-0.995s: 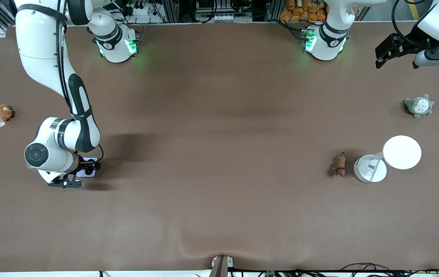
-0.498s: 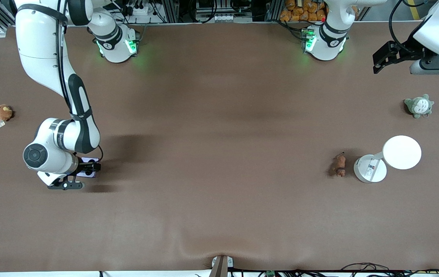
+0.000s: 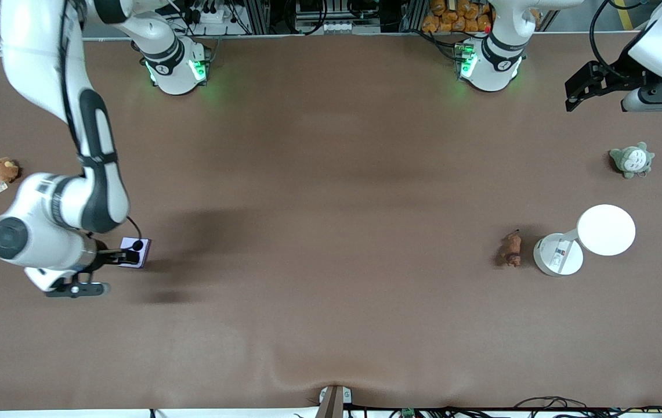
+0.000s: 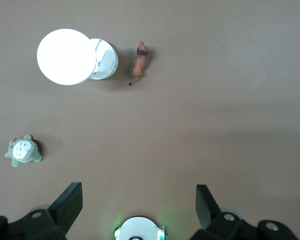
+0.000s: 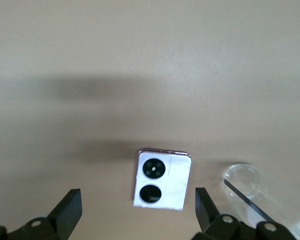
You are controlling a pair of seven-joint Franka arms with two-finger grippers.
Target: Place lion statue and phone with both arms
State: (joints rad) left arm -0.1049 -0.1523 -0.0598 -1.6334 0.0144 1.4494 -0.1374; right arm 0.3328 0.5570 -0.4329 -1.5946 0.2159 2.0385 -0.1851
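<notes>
The phone [image 5: 161, 178] lay flat on the worktop [image 3: 331, 232] under the right tool [image 5: 138, 210], wide open, empty. The left tool [image 4: 139, 205], also open, waited high; a thin edge could slip.

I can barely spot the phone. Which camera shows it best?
The right wrist view: the phone lies unobstructed on the table, both camera circles clear. The front view shows only a small lavender square partly covered. The left wrist view misses it.

Brown cloth-covered table [image 3: 331, 174] carries a square pale lavender phone [image 3: 133, 252], round brown plush toy [image 3: 3, 170], grey-green plush toy [image 3: 631, 160], tiny reddish-brown lion statue [image 3: 511, 248] just beside a white round-headed lamp [image 3: 583, 239].
</notes>
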